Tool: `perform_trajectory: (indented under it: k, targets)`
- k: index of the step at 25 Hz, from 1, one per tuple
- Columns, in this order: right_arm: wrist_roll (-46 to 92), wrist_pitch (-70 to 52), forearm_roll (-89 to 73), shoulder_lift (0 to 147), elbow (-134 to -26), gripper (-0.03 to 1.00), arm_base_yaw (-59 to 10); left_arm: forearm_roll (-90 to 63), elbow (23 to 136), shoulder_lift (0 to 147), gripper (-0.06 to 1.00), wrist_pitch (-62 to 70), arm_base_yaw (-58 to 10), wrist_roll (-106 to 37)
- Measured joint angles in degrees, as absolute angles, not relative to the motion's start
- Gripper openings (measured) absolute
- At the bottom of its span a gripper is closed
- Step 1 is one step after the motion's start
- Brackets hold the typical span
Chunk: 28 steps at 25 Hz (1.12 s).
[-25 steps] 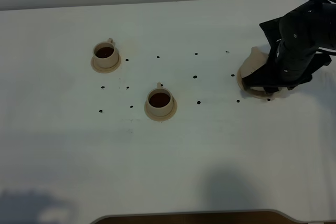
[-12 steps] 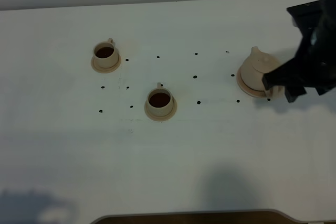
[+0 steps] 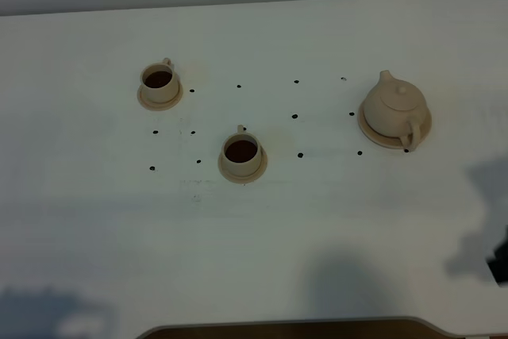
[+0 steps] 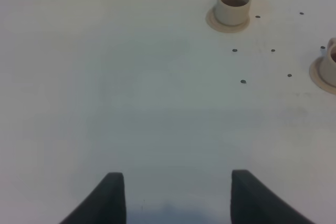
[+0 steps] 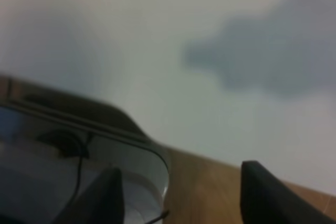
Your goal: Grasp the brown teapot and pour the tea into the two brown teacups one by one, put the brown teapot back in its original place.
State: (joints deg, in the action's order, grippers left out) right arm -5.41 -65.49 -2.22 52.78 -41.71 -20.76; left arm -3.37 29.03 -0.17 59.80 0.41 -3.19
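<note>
The brown teapot (image 3: 394, 107) stands upright on its wide round saucer (image 3: 367, 132) at the right of the table, spout pointing away and handle toward the front. The two brown teacups stand on their small saucers, both holding dark tea: one at the far left (image 3: 159, 82), one nearer the middle (image 3: 241, 153). Both show in the left wrist view (image 4: 233, 4) (image 4: 331, 65). My left gripper (image 4: 178, 198) is open and empty, well short of the cups. My right gripper (image 5: 178, 198) is open and empty in a blurred view, off by the table's edge, far from the teapot.
Small black dots (image 3: 295, 116) mark the white table (image 3: 317, 220) between cups and teapot. A dark piece of my right arm (image 3: 501, 263) shows at the right edge. The table's front edge (image 3: 286, 326) runs along the bottom.
My right gripper has let go of the teapot, left it on its wide saucer and pulled back to the front right, almost out of the high view. The cups have not moved.
</note>
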Motion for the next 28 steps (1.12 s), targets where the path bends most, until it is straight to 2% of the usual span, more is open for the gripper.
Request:
perform_trajectory:
  k: [9,19,28]
  targets:
    - [0.6,-63.3,-4.5,31.0,-30.1,0.50,-20.8,-3.4,29.0,-0.2,0.49,59.8,0.4,-3.1]
    - [0.8,-61.6,-6.2,29.0,-28.3,0.47,-20.8,-3.4,29.0,-0.2,0.49,59.8,0.4,-3.1]
    - [0.3,-61.5,-5.8,28.8,-28.2,0.40,-19.2,-3.4,29.0,-0.2,0.49,59.8,0.4,-3.1]
